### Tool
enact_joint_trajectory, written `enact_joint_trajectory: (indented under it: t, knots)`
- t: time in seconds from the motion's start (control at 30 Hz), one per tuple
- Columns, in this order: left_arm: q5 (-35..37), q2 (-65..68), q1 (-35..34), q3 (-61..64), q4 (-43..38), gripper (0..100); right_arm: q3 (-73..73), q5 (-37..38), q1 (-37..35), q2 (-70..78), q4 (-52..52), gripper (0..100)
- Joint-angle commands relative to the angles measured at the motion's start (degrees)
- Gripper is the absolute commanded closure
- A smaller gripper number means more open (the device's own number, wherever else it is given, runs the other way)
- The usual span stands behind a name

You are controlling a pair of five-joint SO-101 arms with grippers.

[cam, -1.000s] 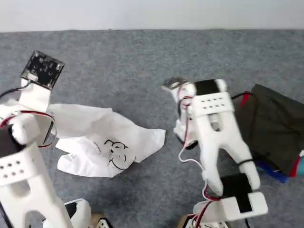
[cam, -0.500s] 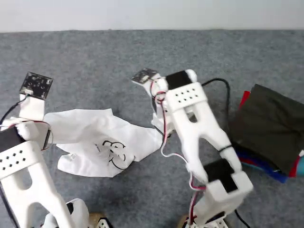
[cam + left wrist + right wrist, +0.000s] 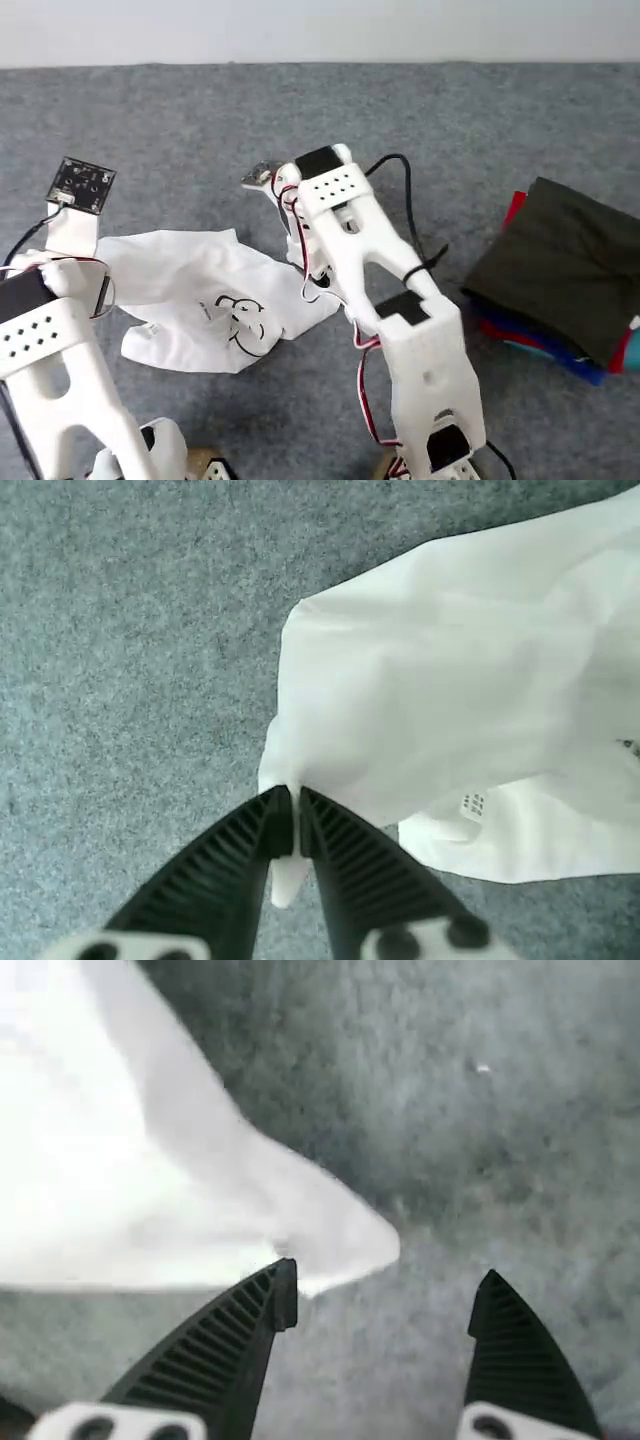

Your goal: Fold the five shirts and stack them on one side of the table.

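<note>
White shirt (image 3: 200,290) crumpled and unfolded; both grippers at its edges.
The grey table (image 3: 200,130) carries the white shirt, printed with a black line drawing, left of centre, and a stack of folded shirts (image 3: 565,275), dark olive on top with red and blue beneath, well apart at the right edge. The left gripper (image 3: 295,815) has its fingers closed together, pinching the shirt's left edge. The right gripper (image 3: 388,1285) stands with fingers spread wide, straddling the pointed corner on the shirt's right side.
</note>
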Motion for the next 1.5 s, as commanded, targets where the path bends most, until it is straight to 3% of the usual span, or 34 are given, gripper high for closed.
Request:
enact_joint_trajectory:
  t: [0.0,0.2,0.53,0.73,0.93,1.1,1.47]
  knots:
    - [-0.3,-0.5,-0.3,-0.2,-1.1,98,-6.0,0.5,-0.8,3.0,1.4,71.8]
    - [-0.2,-0.4,-0.3,-0.1,-1.5,98,-7.9,0.4,-2.3,8.4,1.7,72.8]
    - [-0.2,-0.8,-0.3,2.2,-3.9,98,-8.0,0.4,-4.0,10.2,1.7,98.4]
    - [-0.2,-0.8,-0.4,2.7,-3.7,98,-9.4,0.9,-2.5,7.8,2.8,98.8]
    - [0.5,-0.8,0.5,-2.1,-3.6,98,-9.7,4.7,4.0,-4.4,2.8,98.8]
    - [5.7,-0.7,4.7,-9.7,-3.5,98,-9.8,9.4,10.8,-18.3,1.2,98.8]
    - [8.2,-0.7,7.4,-35.2,-5.7,98,-9.8,16.6,17.3,-43.6,-13.6,98.8]
